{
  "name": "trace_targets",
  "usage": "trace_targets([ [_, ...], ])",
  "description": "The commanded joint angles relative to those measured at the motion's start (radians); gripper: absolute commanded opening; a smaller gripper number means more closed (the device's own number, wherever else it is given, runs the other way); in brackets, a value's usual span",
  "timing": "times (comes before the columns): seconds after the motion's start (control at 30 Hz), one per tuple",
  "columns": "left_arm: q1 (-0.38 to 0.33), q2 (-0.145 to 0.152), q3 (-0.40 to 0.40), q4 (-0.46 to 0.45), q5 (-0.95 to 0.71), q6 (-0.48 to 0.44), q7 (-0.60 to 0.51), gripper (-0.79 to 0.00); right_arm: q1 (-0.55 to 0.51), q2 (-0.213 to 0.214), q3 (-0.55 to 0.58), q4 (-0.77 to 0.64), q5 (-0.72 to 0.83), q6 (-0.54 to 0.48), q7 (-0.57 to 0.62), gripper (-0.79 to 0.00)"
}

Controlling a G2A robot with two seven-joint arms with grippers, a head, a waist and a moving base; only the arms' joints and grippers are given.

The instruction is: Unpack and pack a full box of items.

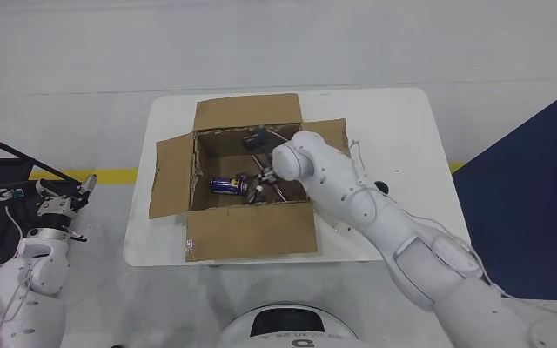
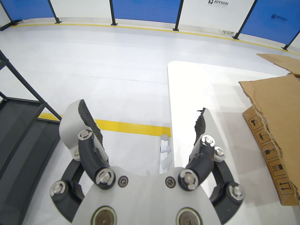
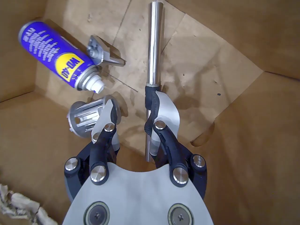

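Observation:
An open cardboard box point(image 1: 251, 230) stands on the white table point(image 1: 392, 122). My right gripper point(image 3: 131, 104) is down inside it, open, with nothing between its fingers. A polished steel rod point(image 3: 153, 45) lies on the box floor, running along and under one finger's black pad point(image 3: 150, 105). A ribbed aluminium cylinder point(image 3: 82, 118) rests against the other finger. A blue spray can point(image 3: 55, 54) point(image 1: 228, 184) lies on its side, with a small metal bracket point(image 3: 103, 52) beside it. My left gripper point(image 2: 143, 115) point(image 1: 74, 193) hangs open over the floor, off the table's left edge.
A dark object point(image 1: 255, 137) sits at the box's far wall. The box has a torn, ragged cardboard edge. A black rack point(image 2: 18, 122) stands beside my left gripper. The box's flaps point(image 2: 276, 108) spread outward, and bare tabletop lies right of the box.

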Motion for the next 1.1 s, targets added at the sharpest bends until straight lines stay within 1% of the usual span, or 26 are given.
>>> trace_targets([
  [0.0,0.000,0.000,0.000,0.000,0.000,0.000,0.000,0.000,0.009,-0.011,-0.012,0.025,-0.002,0.002,-0.006,-0.508],
  [0.1,0.000,0.000,0.000,0.000,0.000,0.000,0.000,0.000,0.022,-0.027,-0.026,0.059,-0.004,-0.012,-0.030,-0.514],
  [0.27,0.000,0.000,0.000,0.000,0.000,0.000,0.000,0.000,0.027,-0.044,-0.040,0.103,-0.036,-0.022,-0.108,-0.526],
  [0.43,0.000,0.000,0.000,0.000,0.000,0.000,0.000,0.000,0.030,-0.055,-0.039,0.147,-0.043,-0.035,-0.127,-0.536],
  [0.57,0.000,0.000,0.000,0.000,0.000,0.000,0.000,0.000,0.033,-0.064,-0.039,0.175,-0.043,-0.053,-0.125,-0.616],
  [0.8,0.000,0.000,0.000,0.000,0.000,0.000,0.000,0.000,0.033,-0.071,-0.032,0.206,-0.047,-0.092,-0.118,-0.659],
  [0.87,0.000,0.000,0.000,0.000,0.000,0.000,0.000,0.000,0.032,-0.072,-0.030,0.212,-0.047,-0.108,-0.111,-0.686],
  [0.93,0.000,0.000,0.000,0.000,0.000,0.000,0.000,0.000,0.032,-0.074,-0.031,0.221,-0.055,-0.108,-0.098,-0.785],
  [1.07,0.000,0.000,0.000,0.000,0.000,0.000,0.000,0.000,0.032,-0.082,-0.037,0.218,-0.073,-0.098,-0.096,-0.785],
])
